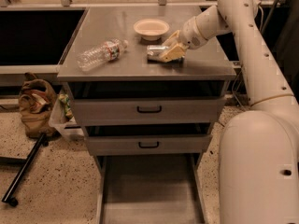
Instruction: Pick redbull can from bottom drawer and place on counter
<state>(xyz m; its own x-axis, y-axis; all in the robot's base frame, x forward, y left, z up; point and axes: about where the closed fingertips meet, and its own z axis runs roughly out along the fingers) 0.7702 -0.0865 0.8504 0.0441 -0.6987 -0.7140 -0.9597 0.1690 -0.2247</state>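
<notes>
1 slim silver redbull can [155,53] lay sideways at the flat grey metal counter [117,70], clamped in the two-finger gripper [169,53] just in front of a cream round bowl [151,28]. Placing looked nearly done; next the fingers would need to release and lift away without rolling it. The wide grey bottom drawer [149,195] stood pulled out, a clear plastic bottle [100,54] lay on the counter's left, and a brown bag [35,101] sat on the speckled floor [56,181].

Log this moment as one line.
gripper: holding redbull can | can: on its side at counter, near bowl | bottom drawer: open, empty
</notes>
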